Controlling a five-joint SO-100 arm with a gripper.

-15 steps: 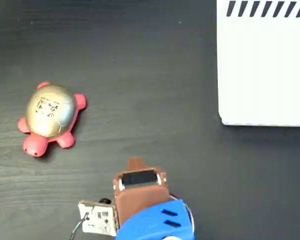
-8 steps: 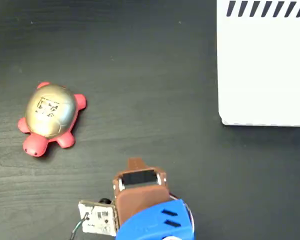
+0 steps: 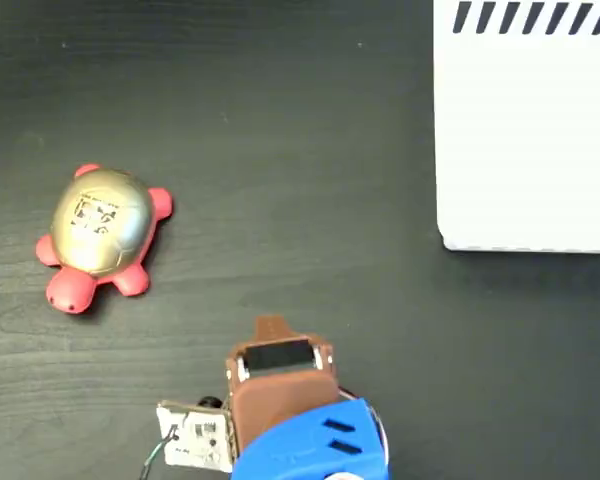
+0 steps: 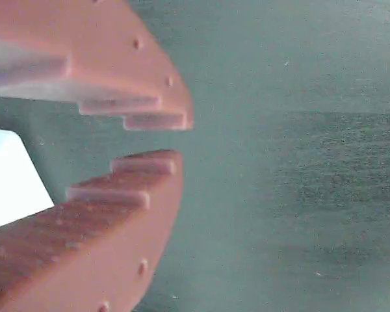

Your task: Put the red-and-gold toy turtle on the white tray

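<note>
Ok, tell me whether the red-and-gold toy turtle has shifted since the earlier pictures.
No. The red-and-gold toy turtle sits at the same spot on the dark wooden table, equally far left of the white striped tray in the fixed view.

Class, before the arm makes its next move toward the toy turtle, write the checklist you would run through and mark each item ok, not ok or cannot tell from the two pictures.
1. Turtle upright on the dark table, shell up, nothing leaning on it: ok.
2. Tray top bare where the fixed view shows it: ok; its right part runs out of frame: cannot tell.
3. Tool holding nothing, a small gap between its toothed tips in the wrist view: ok.
4. Gap wide enough for the turtle's shell: not ok, it looks too narrow; open it first.
5. Tool lined up with the turtle: not ok, the turtle lies up and left of it in the fixed view.
6. Table between tool and turtle free of other things: ok.
</note>
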